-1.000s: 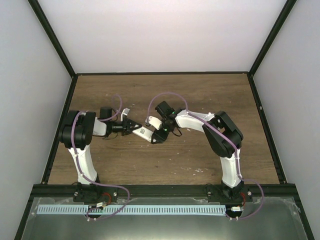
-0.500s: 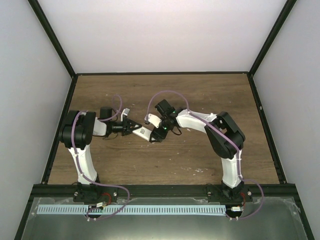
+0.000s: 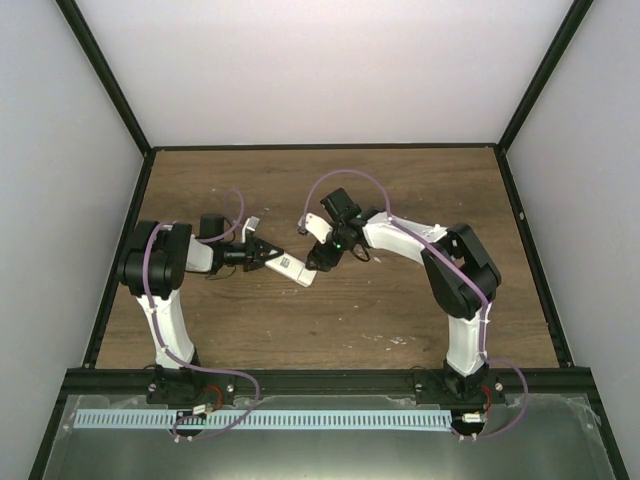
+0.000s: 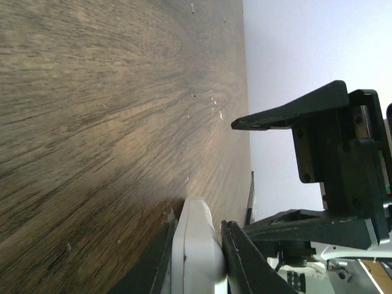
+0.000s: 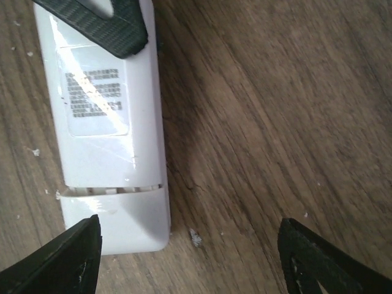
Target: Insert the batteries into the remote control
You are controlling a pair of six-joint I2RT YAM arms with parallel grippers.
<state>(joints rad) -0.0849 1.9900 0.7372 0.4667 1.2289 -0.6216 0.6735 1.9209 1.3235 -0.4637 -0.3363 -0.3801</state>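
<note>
The left gripper (image 3: 267,256) reaches out low over the wooden table (image 3: 420,185). The small white piece (image 3: 254,222) near its wrist is part of the gripper itself. The gripper's fingers (image 4: 242,260) are pinched on the remote (image 3: 293,268), clamping one end through its thickness: one finger lies on the face that carries a grey printed label (image 5: 95,101), and the other is on the side toward the table. The rest of the white bar sticks straight out past the fingertips, label side up, with a seam crossing it close to the free end. Whether that end touches the wood cannot be told.

Above the free end hangs the right gripper (image 3: 319,260), spread wide and holding nothing. In its own wrist view, one fingertip (image 5: 67,257) overlaps the end corner of the remote. The other is out over bare wood, well to the side.
</note>
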